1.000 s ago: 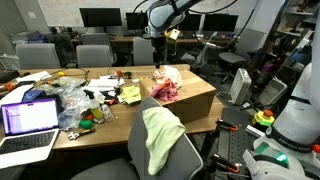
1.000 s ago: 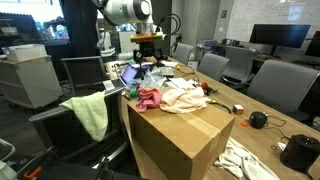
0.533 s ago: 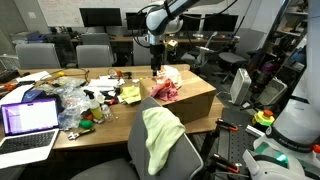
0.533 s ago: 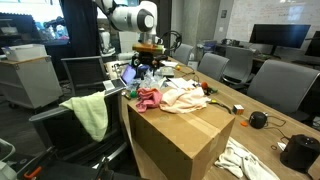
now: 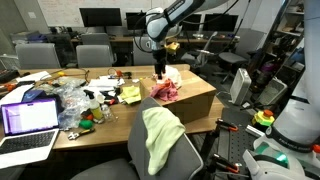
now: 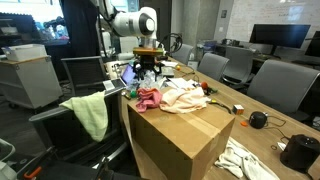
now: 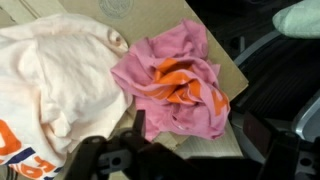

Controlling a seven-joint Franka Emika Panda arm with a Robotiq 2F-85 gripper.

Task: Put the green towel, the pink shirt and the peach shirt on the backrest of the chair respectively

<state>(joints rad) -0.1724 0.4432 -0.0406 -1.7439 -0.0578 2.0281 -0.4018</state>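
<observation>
The gripper (image 5: 160, 68), its jaws spread wide with nothing held between them, is seen poised above the pink shirt (image 7: 150, 70). The shirt lies crumpled on a cardboard box (image 6: 185, 140), touching the peach shirt (image 7: 50, 80). The green towel (image 5: 157, 138) is draped over the backrest of the chair (image 5: 190, 158), drawn up near the box and a cluttered table (image 5: 112, 118).

An open laptop (image 5: 28, 120) sits on the cluttered desk (image 5: 118, 111) — cardboard box (image 6: 180, 135) farther along.
</observation>
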